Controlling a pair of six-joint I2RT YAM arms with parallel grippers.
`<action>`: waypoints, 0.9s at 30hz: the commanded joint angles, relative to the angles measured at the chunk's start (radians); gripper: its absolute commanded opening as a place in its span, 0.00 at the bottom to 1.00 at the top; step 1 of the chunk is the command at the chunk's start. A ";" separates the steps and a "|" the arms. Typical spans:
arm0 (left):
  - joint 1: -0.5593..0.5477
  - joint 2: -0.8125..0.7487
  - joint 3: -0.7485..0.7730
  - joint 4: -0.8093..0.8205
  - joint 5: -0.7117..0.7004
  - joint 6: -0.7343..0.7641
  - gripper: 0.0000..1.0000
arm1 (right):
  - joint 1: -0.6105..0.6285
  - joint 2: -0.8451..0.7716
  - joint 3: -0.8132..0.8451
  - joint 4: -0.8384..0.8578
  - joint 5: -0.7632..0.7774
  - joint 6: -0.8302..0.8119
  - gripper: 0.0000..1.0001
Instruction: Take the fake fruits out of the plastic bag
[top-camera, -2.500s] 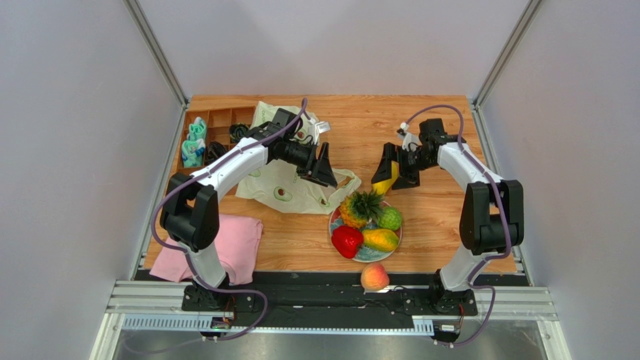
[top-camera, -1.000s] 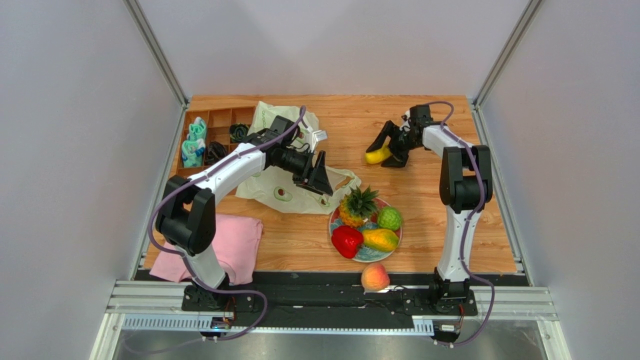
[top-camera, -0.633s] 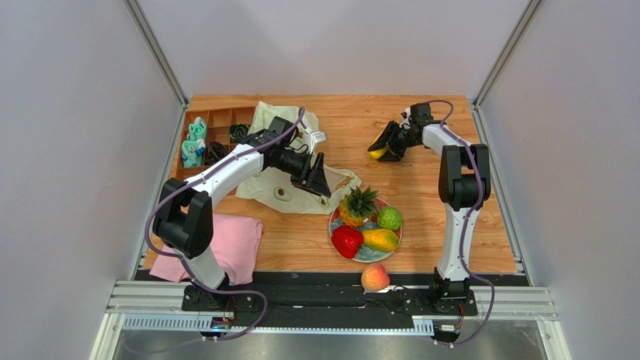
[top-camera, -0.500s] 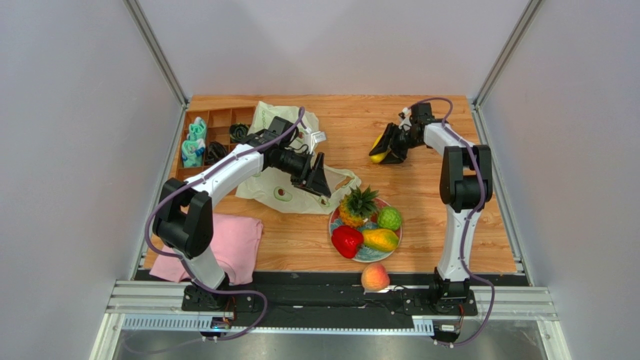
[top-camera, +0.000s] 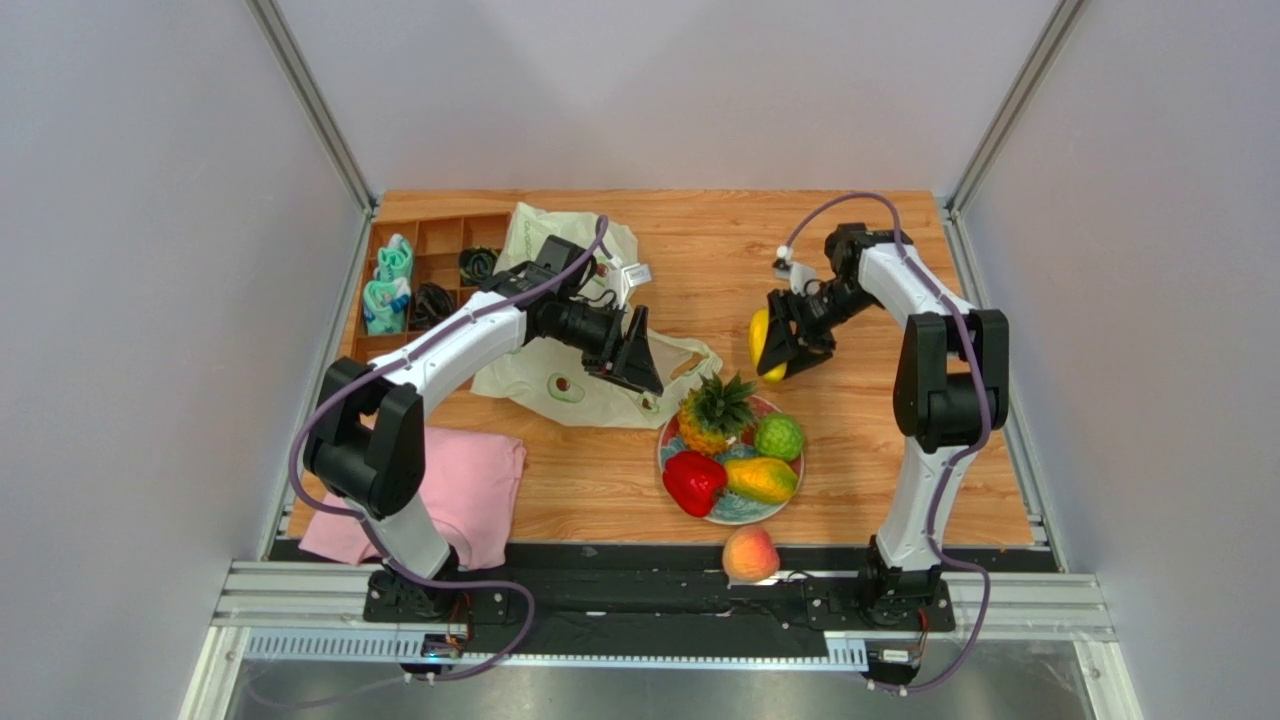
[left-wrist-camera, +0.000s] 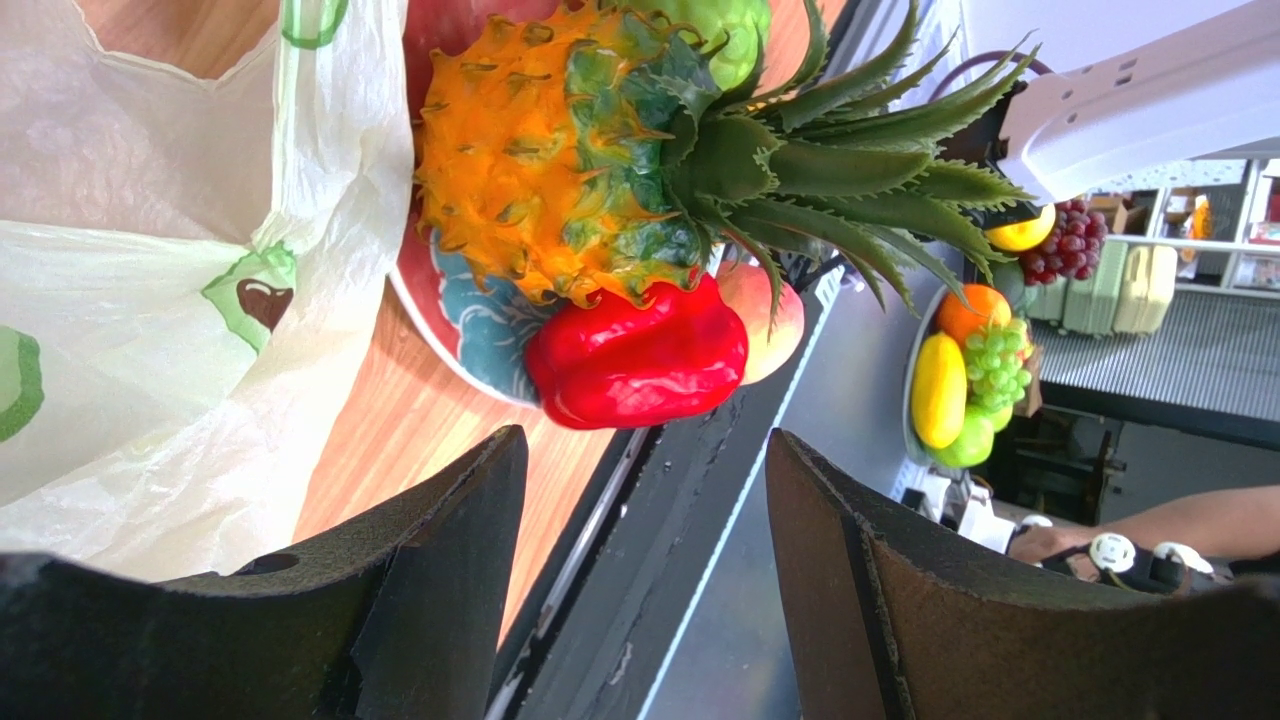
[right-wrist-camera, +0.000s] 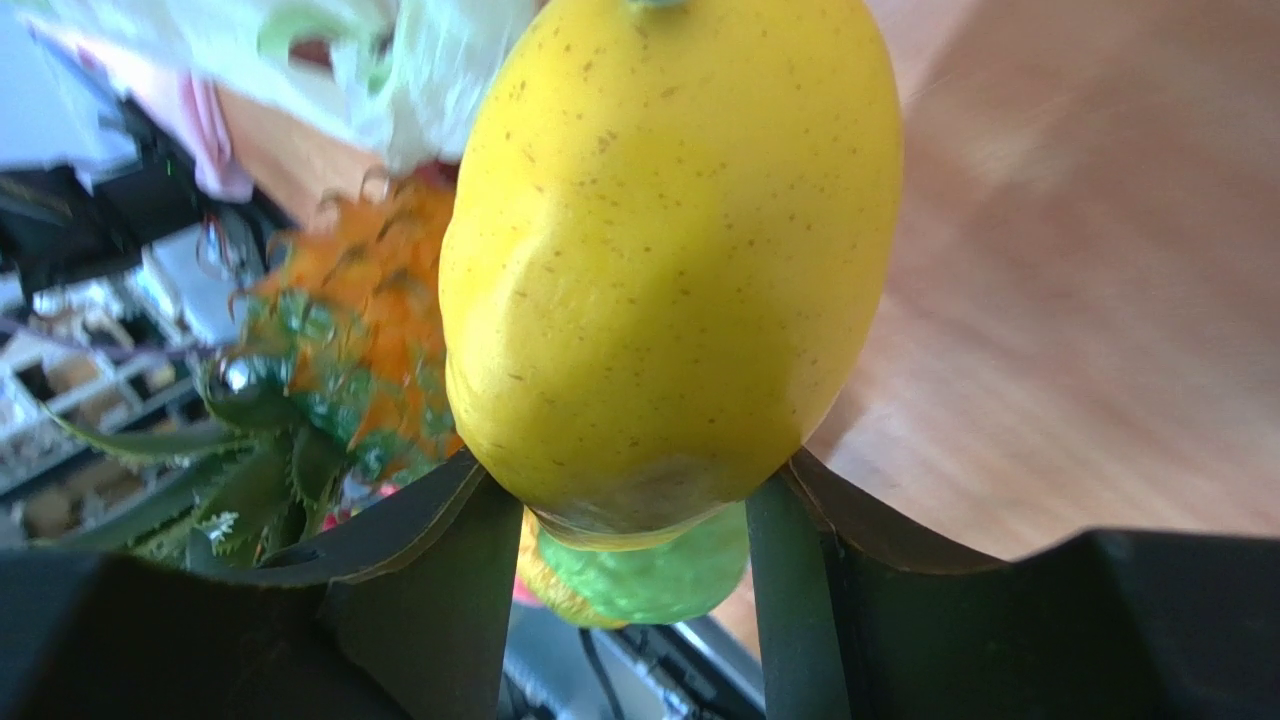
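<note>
A yellow fake fruit (right-wrist-camera: 661, 255) is clamped between my right gripper's (right-wrist-camera: 631, 495) fingers; from above, this fruit (top-camera: 762, 339) hangs in the right gripper (top-camera: 781, 342) just behind the plate (top-camera: 676, 453). The plate carries a pineapple (top-camera: 715, 414), a red pepper-like fruit (top-camera: 693, 482), a bumpy green ball (top-camera: 777, 437) and a mango (top-camera: 762, 479). A peach (top-camera: 748, 554) lies on the black rail at the near edge. The plastic bag (top-camera: 579, 393) lies flat at the back left. Over its right edge my left gripper (top-camera: 642, 357) stands open and empty, its jaws wide apart in the left wrist view (left-wrist-camera: 646, 450).
A pink cloth (top-camera: 458, 483) lies at the near left. A wooden compartment tray (top-camera: 428, 258) with small items stands at the back left corner. Bare wooden table (top-camera: 887, 435) shows to the right of the plate.
My right gripper shut on the yellow fruit at the back of the table, lifted it and carried it nearer, toward the plate. The left arm has stayed put.
</note>
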 joint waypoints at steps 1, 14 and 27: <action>0.005 -0.033 0.004 0.027 0.023 -0.004 0.68 | 0.061 -0.020 -0.019 -0.130 -0.057 -0.130 0.34; 0.005 -0.027 0.004 0.031 0.020 0.001 0.68 | 0.094 0.050 -0.016 -0.197 0.001 -0.165 0.41; 0.005 0.010 0.026 0.042 0.038 -0.017 0.68 | 0.101 0.053 -0.024 -0.257 0.036 -0.215 0.66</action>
